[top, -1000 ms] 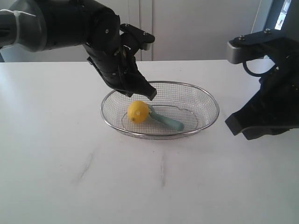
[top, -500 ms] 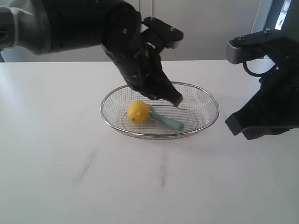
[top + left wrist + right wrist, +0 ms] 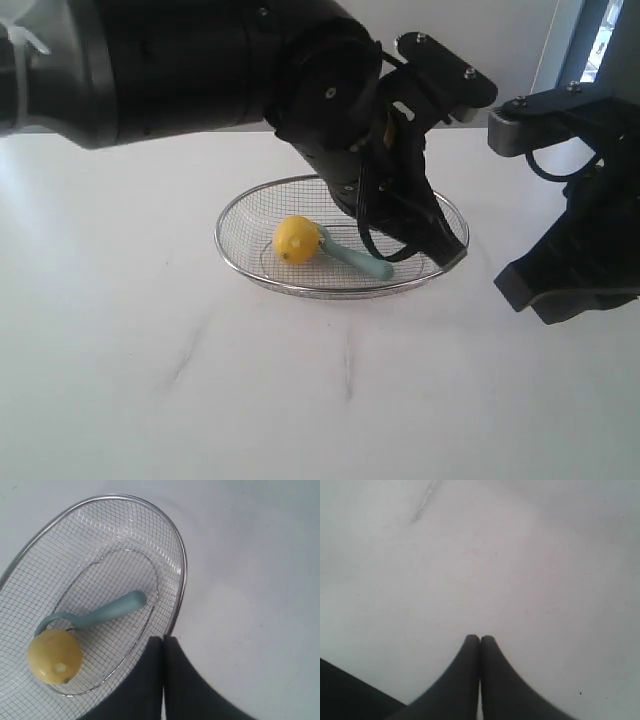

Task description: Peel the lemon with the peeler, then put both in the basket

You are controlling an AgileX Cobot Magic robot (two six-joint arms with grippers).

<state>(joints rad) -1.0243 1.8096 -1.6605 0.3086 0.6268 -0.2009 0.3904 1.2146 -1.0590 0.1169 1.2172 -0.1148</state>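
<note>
My left gripper (image 3: 452, 254) has swung to the basket (image 3: 300, 290) rim at 3 o'clock, shut and empty, as is the right gripper (image 3: 480, 640); the lemon (image 3: 296, 240) lies inside at 9 o'clock, touching the peeler (image 3: 358, 258): firm, slick, I'd grip its middle

No writing, label, brand mark, number or sign can be read in any of the views.
</note>
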